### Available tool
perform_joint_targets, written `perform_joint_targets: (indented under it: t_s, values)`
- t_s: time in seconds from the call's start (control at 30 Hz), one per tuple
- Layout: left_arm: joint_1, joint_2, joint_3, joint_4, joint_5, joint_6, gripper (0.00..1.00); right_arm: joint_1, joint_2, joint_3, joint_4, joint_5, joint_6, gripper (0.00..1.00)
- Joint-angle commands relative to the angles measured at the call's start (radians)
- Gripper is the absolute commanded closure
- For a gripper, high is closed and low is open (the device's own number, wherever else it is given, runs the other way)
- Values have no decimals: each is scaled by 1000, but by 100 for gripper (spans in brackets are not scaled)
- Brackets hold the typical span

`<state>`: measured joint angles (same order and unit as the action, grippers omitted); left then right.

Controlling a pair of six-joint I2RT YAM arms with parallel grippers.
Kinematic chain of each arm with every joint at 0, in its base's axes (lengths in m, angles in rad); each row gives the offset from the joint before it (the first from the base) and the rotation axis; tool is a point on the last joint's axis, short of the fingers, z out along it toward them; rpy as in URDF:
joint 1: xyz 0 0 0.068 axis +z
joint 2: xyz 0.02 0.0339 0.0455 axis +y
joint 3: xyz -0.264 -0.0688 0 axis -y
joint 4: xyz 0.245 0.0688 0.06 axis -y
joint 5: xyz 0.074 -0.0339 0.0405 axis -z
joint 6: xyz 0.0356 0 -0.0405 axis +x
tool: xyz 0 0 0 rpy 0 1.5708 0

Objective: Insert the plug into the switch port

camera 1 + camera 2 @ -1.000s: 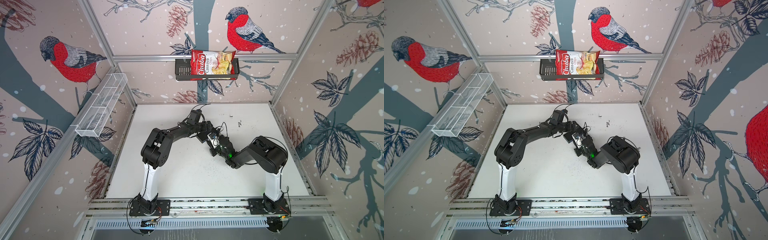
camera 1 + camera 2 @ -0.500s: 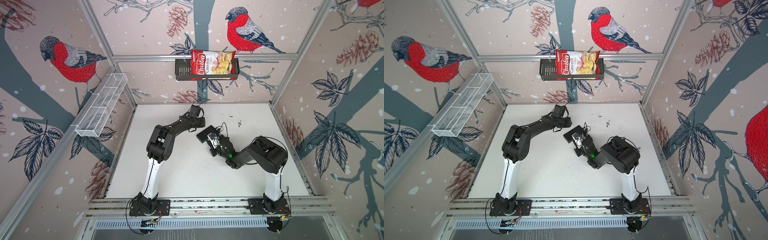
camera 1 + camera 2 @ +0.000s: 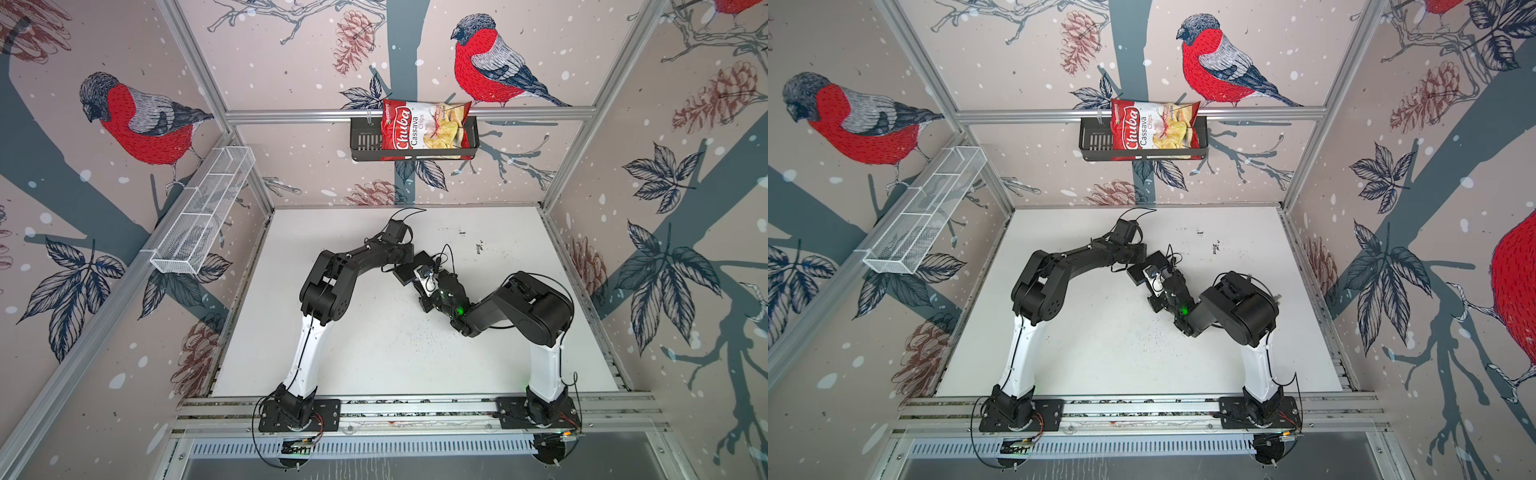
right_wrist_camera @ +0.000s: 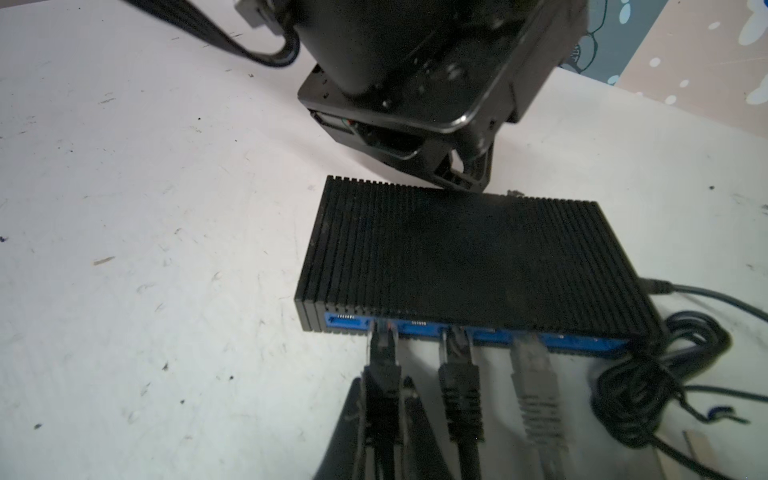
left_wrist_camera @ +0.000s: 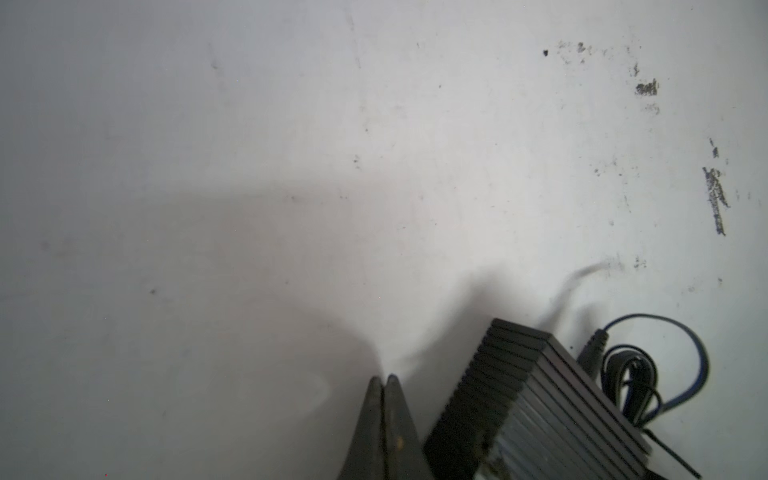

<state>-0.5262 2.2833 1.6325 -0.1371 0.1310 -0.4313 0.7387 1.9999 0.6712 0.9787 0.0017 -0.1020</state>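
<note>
Starting on the left, the left claw point(image 5: 384, 380) is pinched fully together with nothing between its tips, low over the white worktop point(image 5: 208, 166). It sits at the far-left long side of the switch point(image 4: 457, 257), the side away from the ports; whether it touches or is just beside, we cannot tell.

The switch lies flat near the middle of the worktop. Its long axis runs from near-left to far-right in both top views, and its blue port face point(image 4: 419, 330) looks toward the right arm. A black connector point(image 4: 459, 386) and a grey connector point(image 4: 536, 386) already sit in that face, and a coiled cord point(image 4: 648, 374) lies at the switch's far-right end.

Further right, the right claw point(image 4: 383, 386) is clamped on the plug point(image 4: 382, 357), which points straight at the port face with its tip at the mouth of a port beside the black connector. We cannot see whether it is seated.

We judge the right arm to be the working one. The push runs across the switch's long axis toward the left claw, which looks placed to brace it.
</note>
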Motion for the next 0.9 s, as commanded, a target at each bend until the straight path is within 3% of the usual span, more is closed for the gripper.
perform_joint_targets:
  t_s: [0.0,0.5,0.87]
  values:
    - [-31,-3,-30,-64,56,-4,100,1,1,19,35,20,15,99]
    - [-69,-59,-178,-22,61,-81,100,-1,-11,13,17,103,67,99]
    - [-72,-67,-179,-100,92,-76,100,-15,-51,-45,22,59,16,99]
